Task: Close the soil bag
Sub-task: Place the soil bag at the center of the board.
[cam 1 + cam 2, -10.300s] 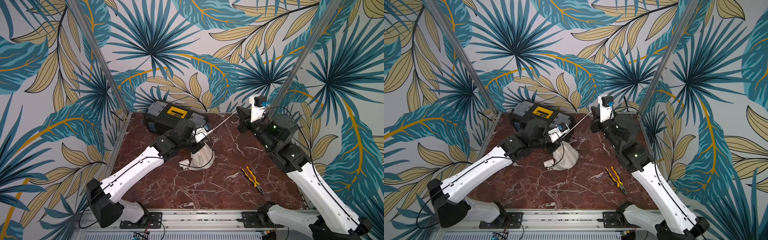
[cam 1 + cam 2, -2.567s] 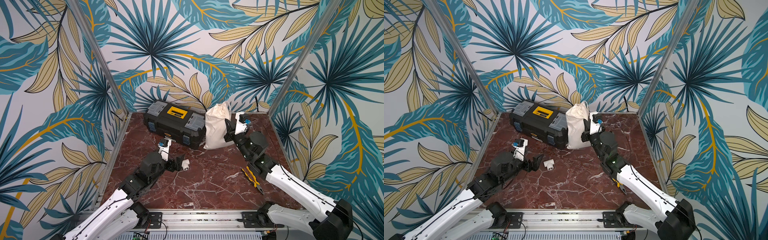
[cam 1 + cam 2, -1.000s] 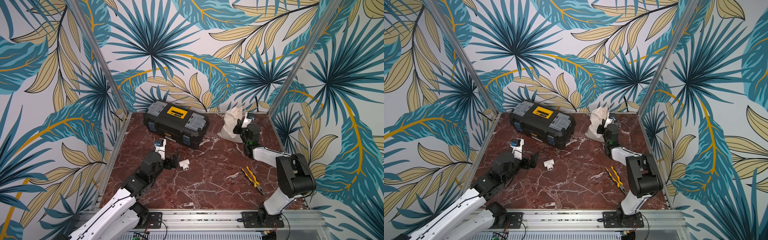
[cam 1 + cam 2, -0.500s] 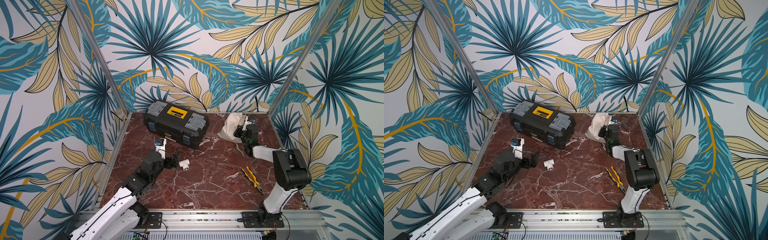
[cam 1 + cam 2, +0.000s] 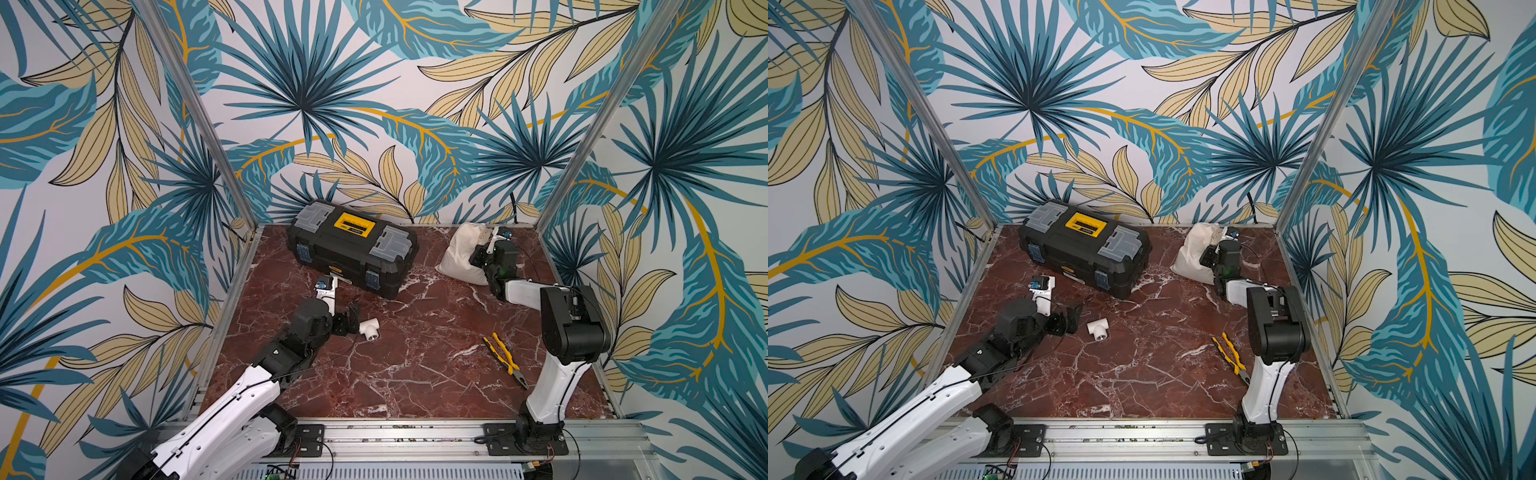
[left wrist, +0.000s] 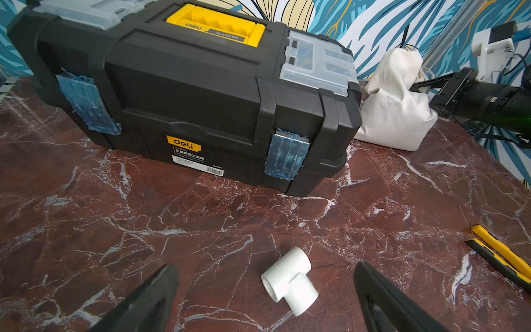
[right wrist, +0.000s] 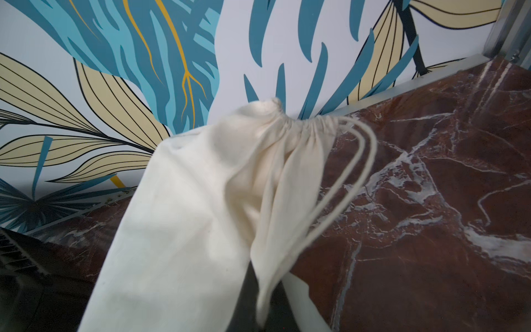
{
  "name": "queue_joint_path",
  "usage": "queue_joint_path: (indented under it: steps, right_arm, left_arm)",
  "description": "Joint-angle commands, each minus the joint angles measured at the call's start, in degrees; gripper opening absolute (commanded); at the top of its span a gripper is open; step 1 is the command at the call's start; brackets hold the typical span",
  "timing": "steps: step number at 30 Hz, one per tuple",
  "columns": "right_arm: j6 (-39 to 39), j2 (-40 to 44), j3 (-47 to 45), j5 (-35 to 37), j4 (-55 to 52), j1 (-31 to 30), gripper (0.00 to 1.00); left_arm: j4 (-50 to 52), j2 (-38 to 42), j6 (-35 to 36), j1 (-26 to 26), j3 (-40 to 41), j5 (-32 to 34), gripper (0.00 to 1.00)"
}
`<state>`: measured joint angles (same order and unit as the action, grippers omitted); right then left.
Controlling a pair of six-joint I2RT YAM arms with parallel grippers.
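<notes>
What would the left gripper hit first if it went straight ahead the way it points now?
Most likely the white pipe tee, lying on the table just ahead of the open left gripper, in line with the gap between its jaws. Beyond that stands the black toolbox. Depth is uncertain.

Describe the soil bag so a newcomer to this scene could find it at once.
Start from the black toolbox with the yellow handle at the back of the marble table. To its right, by the back wall, slumps the soil bag. It is the only soft cream cloth thing, with a gathered drawstring mouth, unlike the hard white pipe tee.
</notes>
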<state>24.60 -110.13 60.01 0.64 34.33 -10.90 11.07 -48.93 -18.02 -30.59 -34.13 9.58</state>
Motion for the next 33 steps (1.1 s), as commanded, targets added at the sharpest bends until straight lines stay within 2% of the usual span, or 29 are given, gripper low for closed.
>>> queue_joint_path:
  steps: [1,7,14,18,22,33]
  right_arm:
    - [1.5,-2.2,-3.5,-1.3,-0.7,0.0,0.00]
    - [1.5,-1.5,-4.0,-1.5,-0.4,0.1,0.01]
    - [0.5,0.5,-3.2,-1.2,-2.2,0.2,0.41]
    - [-0.3,2.6,-3.7,-1.1,-3.0,0.2,0.54]
    - [-0.5,5.1,-5.0,-1.2,-3.2,0.2,0.61]
    - [0.3,13.3,-9.2,-1.9,-3.5,0.2,0.66]
  left_arm:
    - [-2.7,-0.3,0.0,0.5,-0.1,-1.1,1.00]
    - [-2.1,-0.7,0.5,0.6,-0.6,-1.7,1.00]
    - [-1.4,-0.3,0.6,0.6,-0.8,-1.7,1.00]
    - [-1.6,-0.2,0.3,0.6,-0.5,-2.1,1.00]
    - [-1.8,-0.3,0.3,0.6,-0.2,-2.0,1.00]
    - [-2.8,-0.9,0.4,0.7,-0.1,-2.0,1.00]
